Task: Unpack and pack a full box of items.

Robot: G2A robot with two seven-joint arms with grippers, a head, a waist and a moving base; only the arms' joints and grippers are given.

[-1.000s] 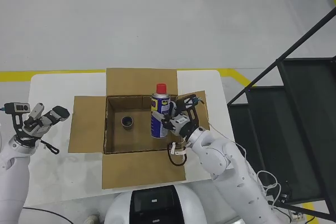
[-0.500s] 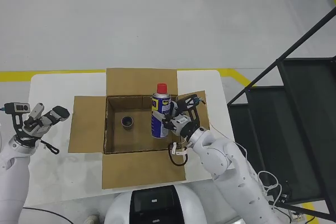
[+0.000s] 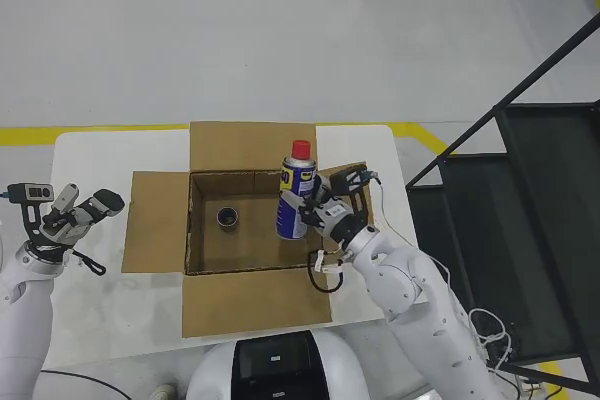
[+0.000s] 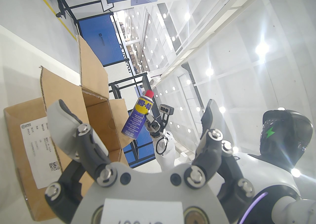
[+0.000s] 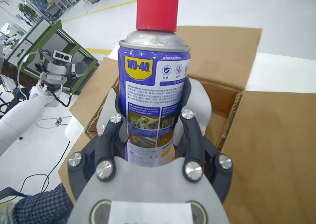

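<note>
Right end effector [image 3: 308,212] pinching the spray can [image 3: 296,192] over the open box [image 3: 156,222].

Top view: at frame centre I see the box on the white table [image 3: 100,160], all four flaps folded out. The red-capped can is roughly upright over the box's right side, and a small dark cylinder [image 3: 226,218] lies on the box floor left of it. My left end effector [image 3: 88,203] hangs at the left edge of the frame, well apart from the box. Left wrist view: the left fingers [image 4: 61,121] are spread wide with nothing between them, and the can [image 4: 137,117] shows far off at centre, beside the box wall. Right wrist view: the right fingers [image 5: 197,101] press both sides of the can's lower body, with the box interior behind it.
</note>
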